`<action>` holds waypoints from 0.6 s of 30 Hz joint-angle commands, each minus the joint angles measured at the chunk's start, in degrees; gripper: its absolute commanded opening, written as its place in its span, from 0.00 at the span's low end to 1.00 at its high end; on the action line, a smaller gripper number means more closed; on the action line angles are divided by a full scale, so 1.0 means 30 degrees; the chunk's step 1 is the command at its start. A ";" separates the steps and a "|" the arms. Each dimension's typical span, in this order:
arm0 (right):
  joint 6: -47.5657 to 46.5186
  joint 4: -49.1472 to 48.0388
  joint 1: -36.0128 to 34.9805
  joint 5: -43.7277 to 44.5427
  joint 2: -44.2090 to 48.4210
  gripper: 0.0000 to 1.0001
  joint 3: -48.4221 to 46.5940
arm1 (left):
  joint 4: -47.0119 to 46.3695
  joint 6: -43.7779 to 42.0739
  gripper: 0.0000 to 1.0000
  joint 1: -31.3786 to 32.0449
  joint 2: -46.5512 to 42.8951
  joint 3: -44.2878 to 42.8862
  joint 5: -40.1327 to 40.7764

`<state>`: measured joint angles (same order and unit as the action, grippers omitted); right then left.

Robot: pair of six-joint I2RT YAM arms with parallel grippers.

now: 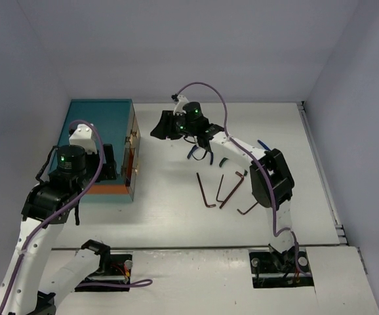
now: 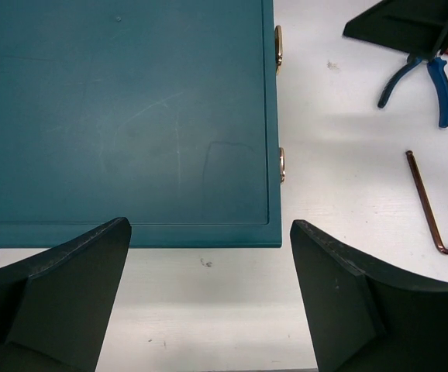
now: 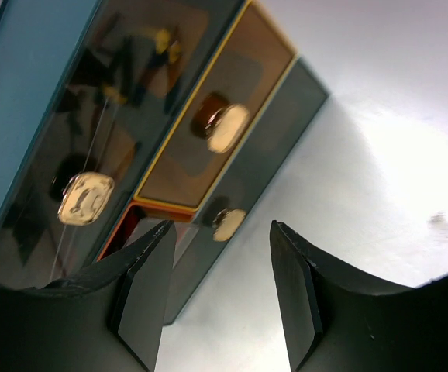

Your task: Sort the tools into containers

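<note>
Seen from above and behind the arm bases, looking down and forward over the whole table to its far edge. Teal chest toward the far left corner.

From the left wrist, close and straight down onto the chest's top, past the left hand, with blue pliers and a hex key at right.

From the right wrist, very near and tilted, past the right hand, facing the drawer fronts and brass knobs.

Shared by all three views: the chest. Shared by overhead and left wrist: pliers, hex key.
</note>
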<state>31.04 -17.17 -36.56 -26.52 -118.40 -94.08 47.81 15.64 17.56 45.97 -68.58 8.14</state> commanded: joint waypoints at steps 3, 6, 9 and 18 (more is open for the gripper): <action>0.0028 -0.1250 -0.1727 -0.1115 -0.0240 0.49 0.0016 | -0.0439 -0.0410 0.81 -0.0054 0.0503 -0.1021 0.0688; 0.0043 -0.1306 -0.2483 -0.0964 -0.0491 0.49 0.0129 | -0.0468 -0.0451 0.81 -0.0065 0.0643 -0.1104 0.0687; 0.0055 -0.1437 -0.3289 -0.0786 -0.0929 0.49 0.0013 | -0.0469 -0.0498 0.81 -0.0053 0.0622 -0.1104 0.0708; 0.0406 -0.2160 -0.4461 -0.0624 -0.1725 0.49 -0.0616 | -0.0439 -0.0544 0.81 -0.0082 0.0290 -0.0963 0.0469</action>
<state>31.92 -18.51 -48.78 -27.94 -123.93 -93.41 47.83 14.98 17.56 47.44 -69.01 9.28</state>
